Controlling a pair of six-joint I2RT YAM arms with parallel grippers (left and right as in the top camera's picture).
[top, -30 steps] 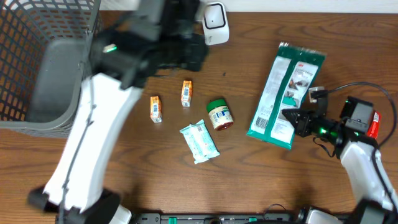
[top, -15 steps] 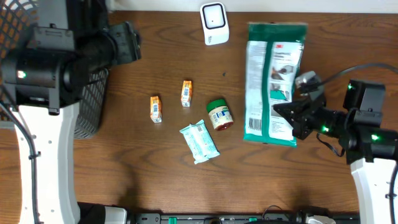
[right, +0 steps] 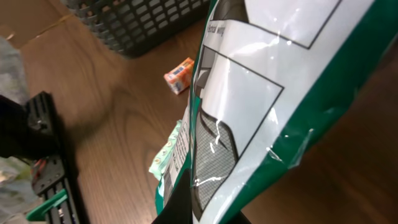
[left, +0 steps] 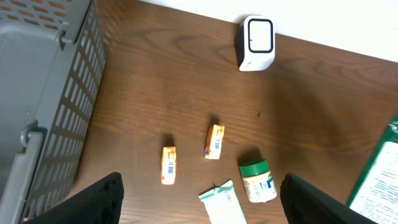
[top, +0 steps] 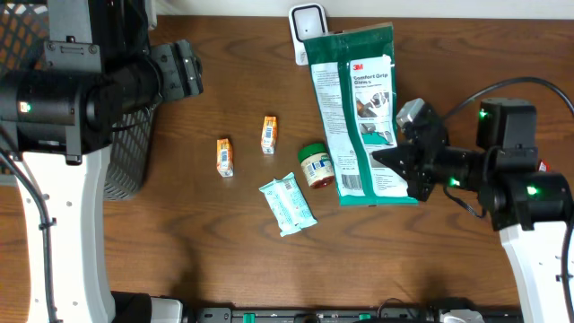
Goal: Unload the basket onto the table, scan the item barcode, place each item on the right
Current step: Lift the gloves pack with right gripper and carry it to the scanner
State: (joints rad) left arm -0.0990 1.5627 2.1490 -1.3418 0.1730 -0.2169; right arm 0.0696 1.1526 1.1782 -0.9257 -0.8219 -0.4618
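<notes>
Pouch [top: 359, 112] clamped near its lower edge in right gripper [top: 395, 161], raised off tabletop [top: 224, 260], top edge overlapping scanner [top: 308, 31] in the overhead view. Pick-up judged done; presenting the barcode and confirming a read judged still to do; cannot tell whether the code faces the scanner window. Left gripper [left: 202, 199] spread wide and empty, beside basket [top: 126, 152]. Two orange boxes [top: 225, 155] [top: 269, 134], jar [top: 316, 164] and teal packet [top: 288, 204] lying left of the pouch, none between pouch and scanner.
</notes>
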